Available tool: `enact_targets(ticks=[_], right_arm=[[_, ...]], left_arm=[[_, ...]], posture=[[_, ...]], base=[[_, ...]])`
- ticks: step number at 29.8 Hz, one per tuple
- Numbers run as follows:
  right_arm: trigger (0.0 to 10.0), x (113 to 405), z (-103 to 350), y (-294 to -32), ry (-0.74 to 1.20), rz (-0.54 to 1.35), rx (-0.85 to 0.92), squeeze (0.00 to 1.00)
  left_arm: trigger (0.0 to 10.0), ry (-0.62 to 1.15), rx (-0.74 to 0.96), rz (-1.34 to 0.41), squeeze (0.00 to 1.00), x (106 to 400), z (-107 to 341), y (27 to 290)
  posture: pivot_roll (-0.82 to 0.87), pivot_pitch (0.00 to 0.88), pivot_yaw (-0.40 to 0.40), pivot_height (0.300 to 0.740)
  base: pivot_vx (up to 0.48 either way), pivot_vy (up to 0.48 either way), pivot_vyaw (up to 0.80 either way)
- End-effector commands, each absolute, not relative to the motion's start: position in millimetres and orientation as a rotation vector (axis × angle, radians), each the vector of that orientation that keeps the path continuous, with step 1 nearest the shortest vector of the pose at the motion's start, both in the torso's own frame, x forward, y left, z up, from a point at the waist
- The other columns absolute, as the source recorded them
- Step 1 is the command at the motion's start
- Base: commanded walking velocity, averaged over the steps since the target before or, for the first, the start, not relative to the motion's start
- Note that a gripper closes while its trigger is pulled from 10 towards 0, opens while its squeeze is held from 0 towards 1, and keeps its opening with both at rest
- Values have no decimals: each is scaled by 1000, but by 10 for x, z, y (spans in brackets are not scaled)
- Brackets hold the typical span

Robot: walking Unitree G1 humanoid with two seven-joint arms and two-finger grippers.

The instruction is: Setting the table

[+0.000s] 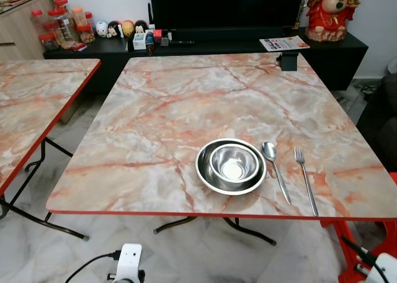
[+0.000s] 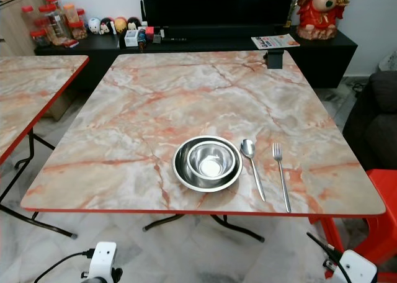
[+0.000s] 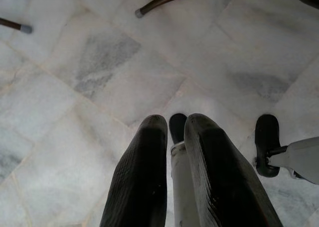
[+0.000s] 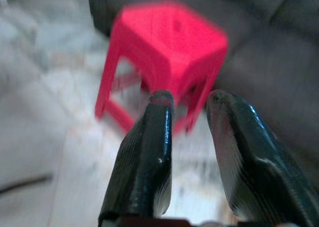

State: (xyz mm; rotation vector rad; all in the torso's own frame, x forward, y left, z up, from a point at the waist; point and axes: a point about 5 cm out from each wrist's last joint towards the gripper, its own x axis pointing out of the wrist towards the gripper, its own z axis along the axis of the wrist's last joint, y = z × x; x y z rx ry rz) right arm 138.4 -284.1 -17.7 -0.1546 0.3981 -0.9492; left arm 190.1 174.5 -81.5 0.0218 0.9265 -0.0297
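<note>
Tableware sits near the front edge of my table (image 1: 186,90): one plate (image 1: 205,174) with one bowl (image 1: 234,164) nested in it, one spoon (image 1: 274,169) just beside it on the right, then one fork (image 1: 305,179). My left gripper (image 3: 175,137) hangs over the floor (image 3: 99,62), fingers slightly parted, pinching nothing. My right gripper (image 4: 189,112), fingers spread and empty, points at one red stool (image 4: 164,43) beside a sofa (image 4: 269,62).
</note>
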Motion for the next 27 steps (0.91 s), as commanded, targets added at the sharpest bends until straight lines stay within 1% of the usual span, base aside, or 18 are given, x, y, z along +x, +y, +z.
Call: enact_targets(ticks=[1,4,5,7,10,11,13,14,15,16,17,18,19,22,24,26,27], right_arm=[[10000,1402,-264,-2844,464,-950,-107,0],[10000,1427,-330,-2843,510,-941,-88,0],[10000,1473,-392,-2830,551,-906,-79,0],[10000,1500,-420,-2826,570,-887,-74,0],[10000,1568,-542,-2738,663,-762,-23,0],[10000,1568,-542,-2738,663,-762,-23,0],[10000,1586,-647,-2649,760,-652,-18,0],[10000,1598,-674,-2606,777,-611,6,0],[10000,1598,-674,-2606,777,-611,6,0],[10000,1616,-689,-2569,789,-571,-2,0],[10000,1646,-737,-2474,832,-476,6,0],[10000,1646,-737,-2474,832,-476,6,0],[10000,1664,-766,-2408,857,-412,29,0],[10000,1704,-780,-2337,874,-353,9,0],[10000,1709,-782,-2330,877,-349,10,0],[10000,1739,-795,-2244,887,-278,5,0],[10000,1739,-795,-2244,887,-278,5,0]], left_arm=[[10000,938,23,-25,0,1872,-829,1762],[10000,939,22,-26,0,1873,-829,1757],[10000,939,20,-28,0,1878,-828,1744],[10000,939,18,-27,0,1883,-827,1734],[10000,940,16,-25,0,1889,-825,1736],[10000,940,16,-25,0,1889,-825,1736],[10000,943,16,-22,0,1886,-827,1738],[10000,944,17,-22,0,1886,-827,1739],[10000,944,17,-22,0,1886,-827,1739],[10000,944,17,-22,0,1885,-828,1738],[10000,947,21,-26,0,1882,-830,1736],[10000,947,21,-26,0,1882,-830,1736],[10000,949,22,-28,0,1881,-830,1735],[10000,947,25,-29,0,1891,-826,1730],[10000,947,26,-30,0,1892,-826,1729],[10000,945,26,-29,0,1900,-822,1727],[10000,945,26,-29,0,1900,-822,1727]], posture=[[-138,0,34,740],[-136,0,33,740],[-133,0,29,740],[-125,0,25,740],[-122,0,22,740],[-122,0,22,740],[-120,0,19,740],[-120,0,19,740],[-120,0,19,740],[-122,0,22,740],[-122,0,23,740],[-122,0,23,740],[-123,0,23,740],[-120,0,20,740],[-120,0,20,740],[-111,0,17,740],[-111,0,17,740]], base=[[0,0,0],[0,0,0],[0,0,0],[0,0,0],[0,0,0],[0,0,0],[0,0,0],[0,0,0],[0,0,0],[0,0,0],[0,0,0],[0,0,0],[0,0,0],[0,0,0],[0,0,0],[0,0,0],[0,0,0]])
